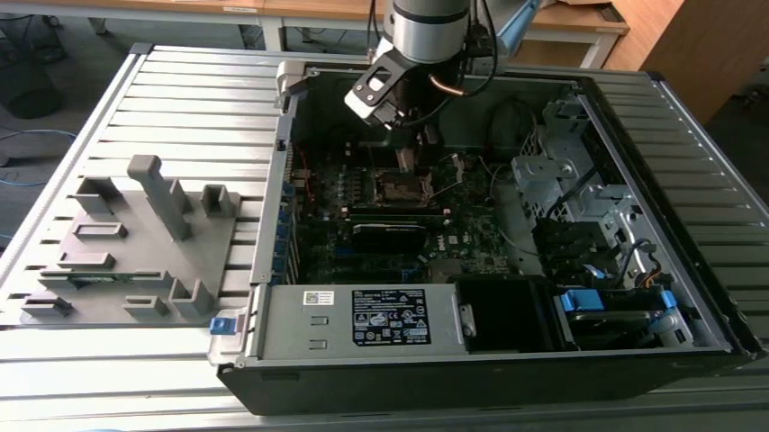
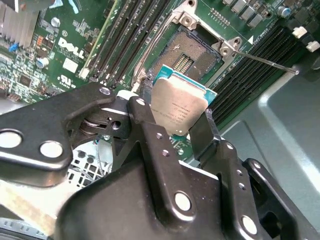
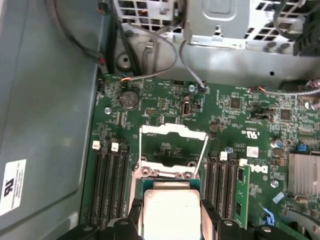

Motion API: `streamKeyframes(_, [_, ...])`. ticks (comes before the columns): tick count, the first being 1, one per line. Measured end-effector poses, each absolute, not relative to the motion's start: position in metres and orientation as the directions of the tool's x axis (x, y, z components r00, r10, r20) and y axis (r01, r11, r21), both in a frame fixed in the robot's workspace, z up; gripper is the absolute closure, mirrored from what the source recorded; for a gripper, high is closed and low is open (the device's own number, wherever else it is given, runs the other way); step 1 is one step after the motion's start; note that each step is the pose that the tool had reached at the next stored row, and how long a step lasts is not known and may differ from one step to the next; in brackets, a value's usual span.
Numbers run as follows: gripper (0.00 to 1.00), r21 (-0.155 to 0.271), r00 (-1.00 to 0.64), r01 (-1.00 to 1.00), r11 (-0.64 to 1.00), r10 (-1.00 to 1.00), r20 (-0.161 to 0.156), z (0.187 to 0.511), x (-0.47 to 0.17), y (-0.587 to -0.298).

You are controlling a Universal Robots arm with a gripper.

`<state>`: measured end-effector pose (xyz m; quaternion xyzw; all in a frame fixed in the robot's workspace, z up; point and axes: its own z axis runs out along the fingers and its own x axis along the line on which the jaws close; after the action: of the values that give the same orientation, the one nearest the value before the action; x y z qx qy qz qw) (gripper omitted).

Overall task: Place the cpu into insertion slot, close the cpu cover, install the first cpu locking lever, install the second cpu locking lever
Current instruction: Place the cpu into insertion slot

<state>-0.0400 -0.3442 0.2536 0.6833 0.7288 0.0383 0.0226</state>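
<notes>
I have the pincer [image 2: 172, 109] clenched on two opposite edges of the cpu [image 2: 182, 100], held tilted just above the bare insertion slot [image 2: 192, 52], whose cpu cover [image 3: 172, 129] stands open beyond it, memory slots [image 2: 255, 60] crowding both sides.

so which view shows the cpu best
The second wrist view: the cpu sits face-on between the gripper fingers, near the open insertion slot. The first wrist view crops it at the picture's edge; in the exterior view it is a small pale patch under the gripper.
</notes>
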Motion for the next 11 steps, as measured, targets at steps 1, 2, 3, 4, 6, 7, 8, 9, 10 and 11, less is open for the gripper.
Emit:
streamKeyframes(1, [0.46, 0.087, -0.052, 0.995, 0.050, 0.998, 0.019, 0.2534, -0.0400, -0.3442])
streamKeyframes(2, [0.46, 0.087, -0.036, 0.996, 0.035, 0.999, 0.019, 0.2531, -0.0400, -0.3442])
streamKeyframes(3, [0.46, 0.087, -0.019, 0.996, 0.018, 1.000, 0.019, 0.2529, -0.0400, -0.3442])
streamKeyframes(4, [0.46, 0.087, -0.004, 0.996, 0.003, 1.000, 0.019, 0.2527, -0.0400, -0.3442])
streamKeyframes(6, [0.46, 0.087, 0.006, 0.996, -0.007, 1.000, 0.019, 0.2527, -0.0400, -0.3442])
streamKeyframes(7, [0.46, 0.087, 0.006, 0.996, -0.008, 1.000, 0.019, 0.2527, -0.0400, -0.3442])
streamKeyframes(8, [0.46, 0.087, 0.006, 0.996, -0.008, 1.000, 0.019, 0.2527, -0.0400, -0.3442])
streamKeyframes(9, [0.46, 0.087, 0.006, 0.996, -0.008, 1.000, 0.019, 0.2527, -0.0400, -0.3442])
streamKeyframes(10, [0.46, 0.087, 0.006, 0.996, -0.008, 1.000, 0.019, 0.2526, -0.0400, -0.3442])
streamKeyframes(11, [0.46, 0.087, 0.006, 0.996, -0.008, 1.000, 0.019, 0.2526, -0.0400, -0.3442])
